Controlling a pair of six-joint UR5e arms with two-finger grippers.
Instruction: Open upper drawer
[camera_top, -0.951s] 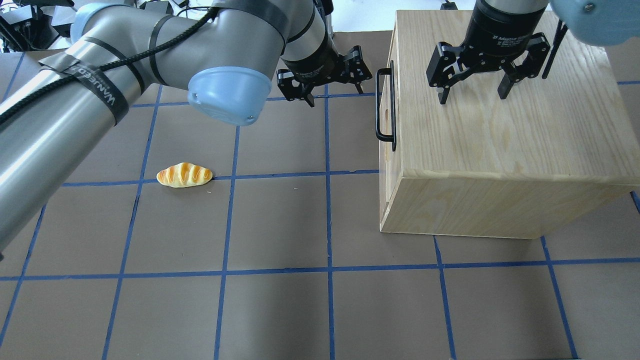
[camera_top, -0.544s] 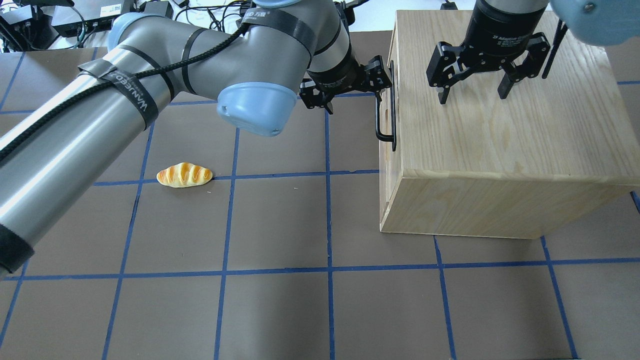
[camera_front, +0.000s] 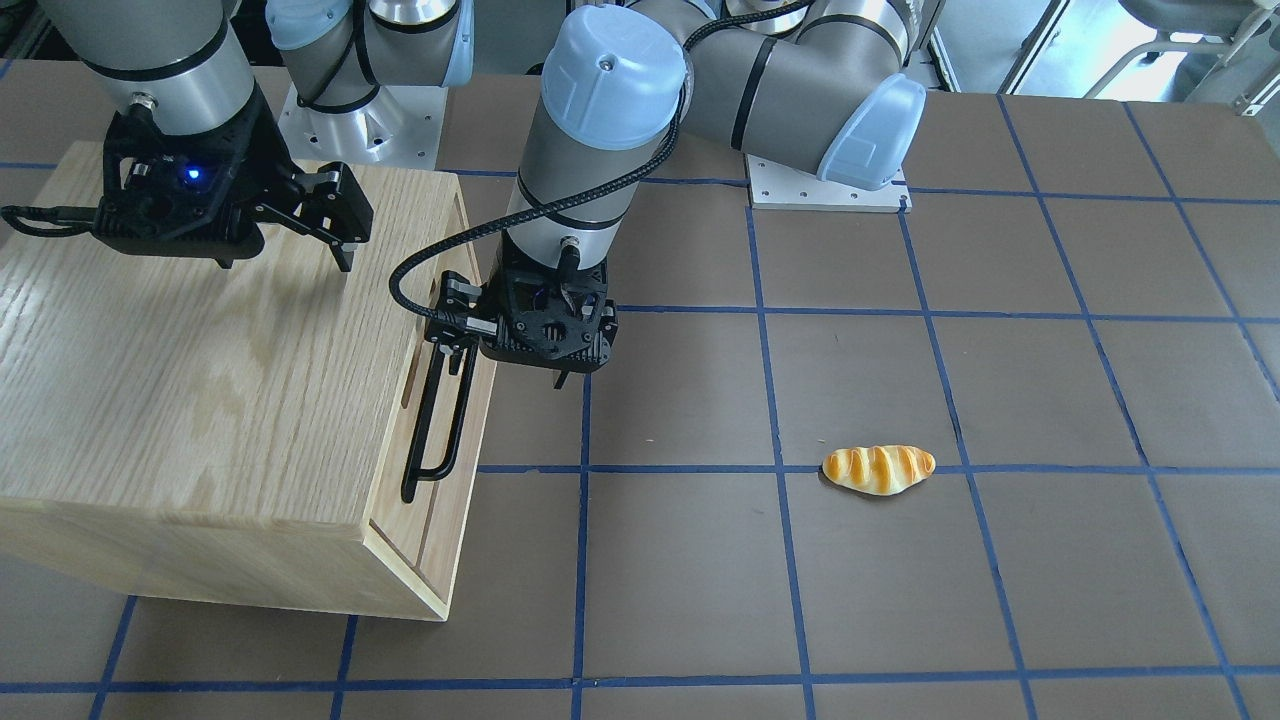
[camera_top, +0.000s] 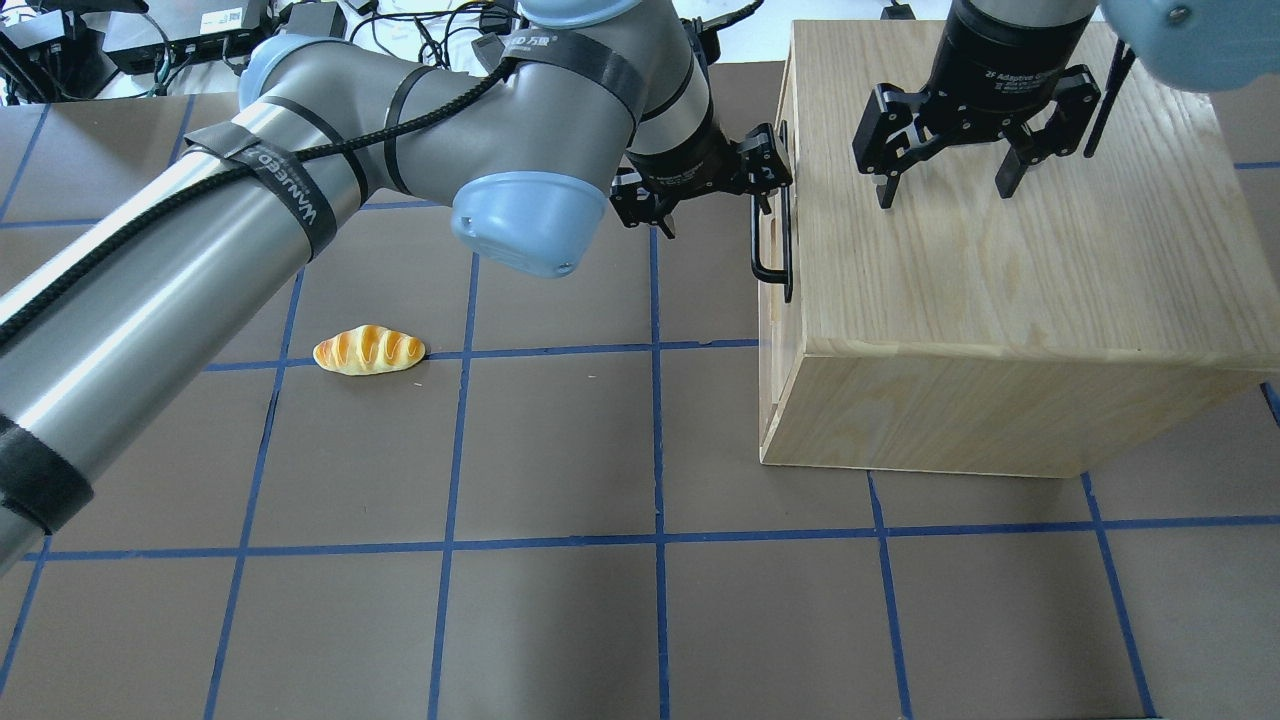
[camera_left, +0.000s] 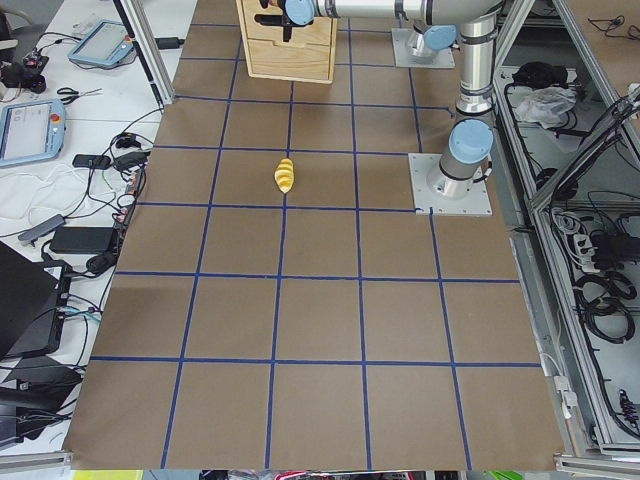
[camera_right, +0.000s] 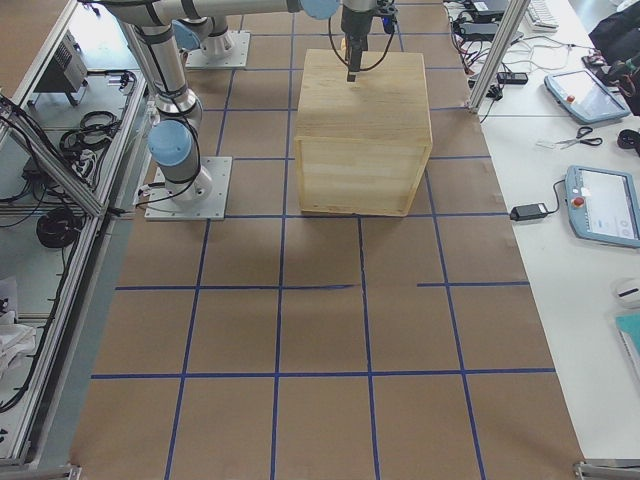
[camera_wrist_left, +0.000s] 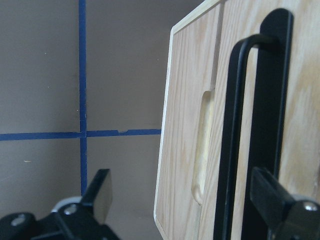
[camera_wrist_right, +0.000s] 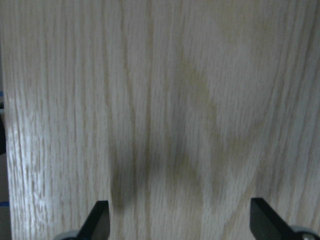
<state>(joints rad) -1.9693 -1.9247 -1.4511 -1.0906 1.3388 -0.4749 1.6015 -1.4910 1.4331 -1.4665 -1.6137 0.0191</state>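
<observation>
The oak-grain cabinet (camera_top: 1000, 250) stands on the table's right half. Its upper drawer front (camera_wrist_left: 305, 100) is shut flush and carries a long black bar handle (camera_top: 770, 225) (camera_front: 440, 420) (camera_wrist_left: 234, 140). An oblong finger slot (camera_wrist_left: 202, 145) shows beside the handle. My left gripper (camera_top: 712, 205) (camera_front: 505, 362) (camera_wrist_left: 185, 210) is open and points down at the handle's far end. The bar lies between its fingers, close to the finger (camera_wrist_left: 272, 200) nearest the drawer front. My right gripper (camera_top: 945, 190) (camera_wrist_right: 182, 225) is open and empty just above the cabinet's top.
A small bread roll (camera_top: 369, 350) (camera_front: 878, 469) lies on the brown mat, well to the left of the cabinet. The left arm's elbow (camera_top: 525, 215) hangs over the mat's far middle. Blue tape lines grid the mat.
My left gripper has moved slightly right and down, from just beside the handle to astride the handle's far end. The right gripper, the drawer and the roll have not moved.
</observation>
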